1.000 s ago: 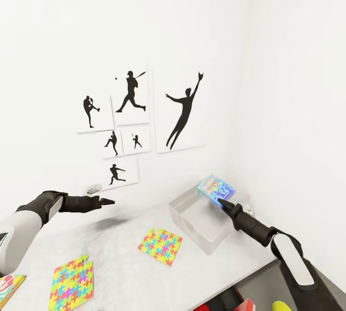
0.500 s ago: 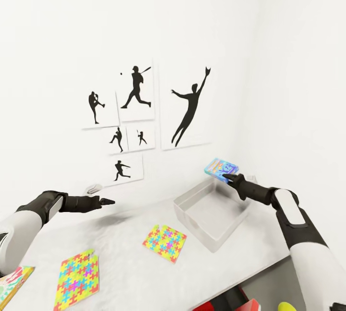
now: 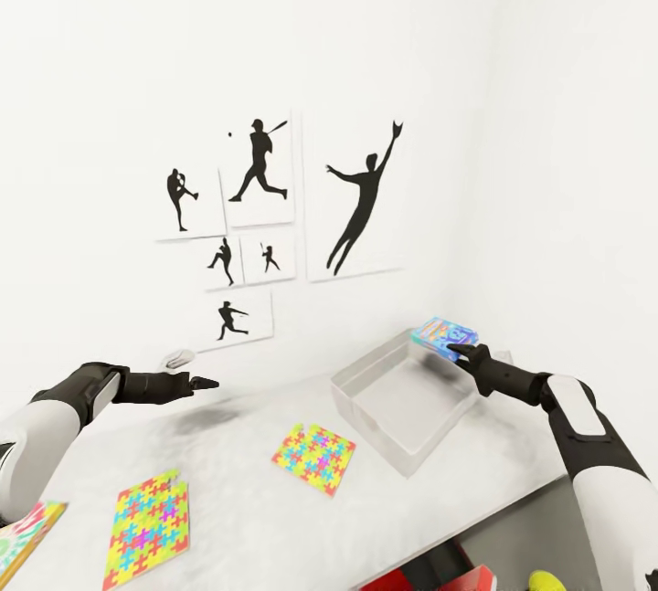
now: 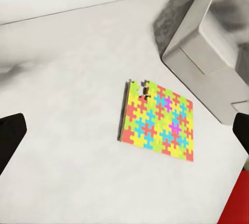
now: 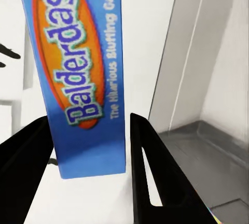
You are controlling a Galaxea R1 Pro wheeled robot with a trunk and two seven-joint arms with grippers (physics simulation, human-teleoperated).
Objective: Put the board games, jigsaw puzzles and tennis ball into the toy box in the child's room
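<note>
Head view: right hand (image 3: 454,351) is up above the far rim of the toy box (image 3: 402,459), fingers clamped on the small blue board game (image 3: 443,333).
Right wrist view: same thing close up, blue board game (image 5: 83,73) pinched between the two dark fingers (image 5: 155,167), grey inside of the toy box (image 5: 207,151) just past them.
Left hand (image 3: 206,383): parked over the table (image 3: 247,509), well apart from the right hand. In the left wrist view its fingertips (image 4: 10,135) sit wide apart with nothing between them.
Toy box contents: looks bare so far, nothing dropped in yet as far as anyone can see.
Jigsaw puzzles: both flat on the table, one (image 3: 313,459) below and ahead of the left hand, just beside the box, the other (image 3: 146,527) back nearer the left arm. Neither touched.
Other board games: a colourful corner (image 3: 23,527) pokes in at the frame edge near the left arm, probably one of them, can't say for sure.
Tennis ball: a yellow-green blob (image 3: 546,581) shows under the right forearm, likely it.
Progress guess: barely started, first game is about to go in, everything else left.
</note>
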